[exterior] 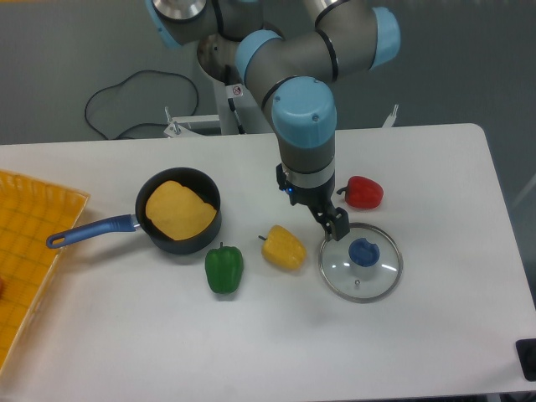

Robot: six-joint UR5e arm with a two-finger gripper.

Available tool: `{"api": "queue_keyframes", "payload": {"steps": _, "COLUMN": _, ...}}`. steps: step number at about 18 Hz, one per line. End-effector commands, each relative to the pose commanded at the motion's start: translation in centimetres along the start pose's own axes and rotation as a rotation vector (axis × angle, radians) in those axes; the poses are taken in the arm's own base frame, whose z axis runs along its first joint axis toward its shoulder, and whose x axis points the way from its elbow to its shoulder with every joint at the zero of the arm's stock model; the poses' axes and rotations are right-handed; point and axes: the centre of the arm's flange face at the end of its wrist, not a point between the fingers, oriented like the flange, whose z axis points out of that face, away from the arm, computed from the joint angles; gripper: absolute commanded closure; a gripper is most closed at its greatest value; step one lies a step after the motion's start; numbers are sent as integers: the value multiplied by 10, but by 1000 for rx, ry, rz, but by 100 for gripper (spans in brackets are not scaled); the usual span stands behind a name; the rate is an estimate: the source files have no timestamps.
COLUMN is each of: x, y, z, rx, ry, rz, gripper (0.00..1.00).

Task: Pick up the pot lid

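At the near right corner of the counter [167, 343], a black object [526, 358] is cut off by the view; purpose not determined. At the left edge lies part of an orange crate [38, 219].

Next inward, a green pepper [224, 270] rests on the counter. To its right, the pot lid [350, 283] lies flat, glass disc down and blue knob [364, 252] uppermost. This placement is judged suitable: the knob is the evident grip point, and it faces the arm. A yellow pepper [284, 249] lies just beside the lid's left rim; a low, sideways approach could disturb it.

The end effector [314, 213] is held near the lid's far left edge, its fingers spread, with nothing seen gripped. It is well above the lid, not in contact with the rim. The open posture is consistent with straddling the knob; a shift toward it, then a straight descent, is advised. Closing off-centre could tip or slide the lid.

Farther left, a black pan [181, 244] holds a yellow-orange item [178, 209]; its blue handle [94, 230] points away from the lid, out of the working path. Beyond the lid lies a red pepper [363, 192]. The arm [303, 117] reaches in from the far side, allowing approach from above.
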Motion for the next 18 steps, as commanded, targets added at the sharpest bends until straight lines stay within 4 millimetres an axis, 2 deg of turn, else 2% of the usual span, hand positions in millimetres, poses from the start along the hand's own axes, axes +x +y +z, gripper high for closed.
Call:
{"api": "queue_keyframes", "payload": {"steps": 6, "x": 2, "y": -2, "z": 0, "rx": 3, "ry": 1, "rz": 2, "gripper": 0}}
{"api": "queue_keyframes", "payload": {"steps": 10, "x": 13, "y": -2, "z": 20, "rx": 9, "ry": 36, "rz": -6, "gripper": 0}}
{"api": "queue_keyframes", "payload": {"steps": 18, "x": 10, "y": 4, "z": 24, "rx": 67, "ry": 44, "rz": -96, "gripper": 0}}
